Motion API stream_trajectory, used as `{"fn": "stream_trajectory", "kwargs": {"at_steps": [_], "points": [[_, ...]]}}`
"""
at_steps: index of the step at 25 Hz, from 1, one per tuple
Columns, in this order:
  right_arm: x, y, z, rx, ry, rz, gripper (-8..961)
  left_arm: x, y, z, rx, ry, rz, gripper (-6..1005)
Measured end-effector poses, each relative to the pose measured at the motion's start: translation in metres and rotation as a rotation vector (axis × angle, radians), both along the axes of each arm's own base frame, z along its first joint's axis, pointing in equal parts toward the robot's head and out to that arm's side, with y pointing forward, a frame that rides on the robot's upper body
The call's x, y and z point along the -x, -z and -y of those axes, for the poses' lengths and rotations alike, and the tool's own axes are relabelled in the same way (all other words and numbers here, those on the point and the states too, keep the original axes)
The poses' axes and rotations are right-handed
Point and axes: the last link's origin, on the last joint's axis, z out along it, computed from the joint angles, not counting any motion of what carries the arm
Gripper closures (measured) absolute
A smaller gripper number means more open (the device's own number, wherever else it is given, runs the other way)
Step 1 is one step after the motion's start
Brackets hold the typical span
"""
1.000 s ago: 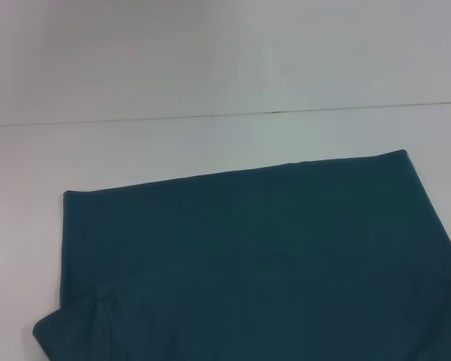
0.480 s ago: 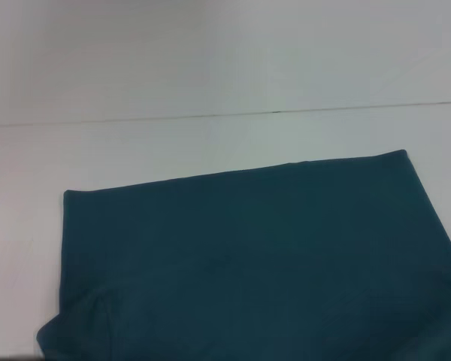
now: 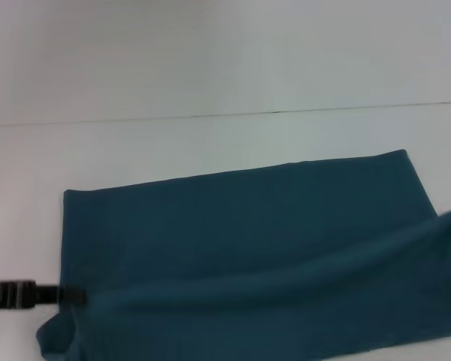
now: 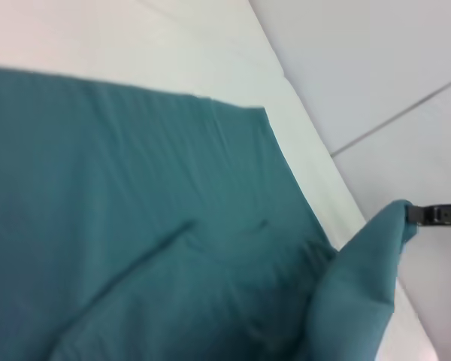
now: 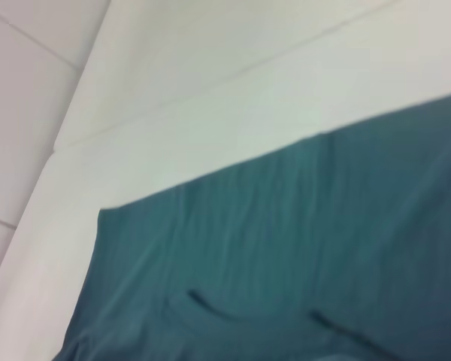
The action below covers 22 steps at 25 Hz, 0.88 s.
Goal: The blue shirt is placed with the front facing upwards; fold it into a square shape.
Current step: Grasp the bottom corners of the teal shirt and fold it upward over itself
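Change: shirt [image 3: 240,248] near edge, flat a second before, rose in a ridge, 3 to 9 o'clock.
Left gripper [image 3: 68,295]: appeared at 8 o'clock, pinching cloth.
Right gripper [image 4: 428,214]: clamped on raised corner.
Meaning: fold likely starting.

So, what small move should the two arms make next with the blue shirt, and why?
Probably carry the lifted near edge onward toward the far hem. The left gripper is at the blue shirt at its left edge, and the other gripper holds a raised corner, so the near part is already raised in a ridge while the far part lies flat on the table.
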Motion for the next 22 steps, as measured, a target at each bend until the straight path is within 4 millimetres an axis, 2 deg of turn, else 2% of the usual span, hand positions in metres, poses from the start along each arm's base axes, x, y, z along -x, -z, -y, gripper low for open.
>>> {"fn": "stream_trajectory", "kwargs": {"at_steps": [6,14,22], "points": [[0.005,0.003,-0.023,-0.049,0.005,0.02,916,-0.002,-0.003,-0.03,-0.055,-0.007,-0.066,998],[0.006,0.001,-0.041,-0.112,0.017,0.053,916,-0.009,-0.008,-0.066,-0.136,0.006,-0.153,998],[0.006,0.012,-0.059,-0.171,0.048,0.06,917,-0.013,-0.001,-0.098,-0.211,0.007,-0.265,999]]}}
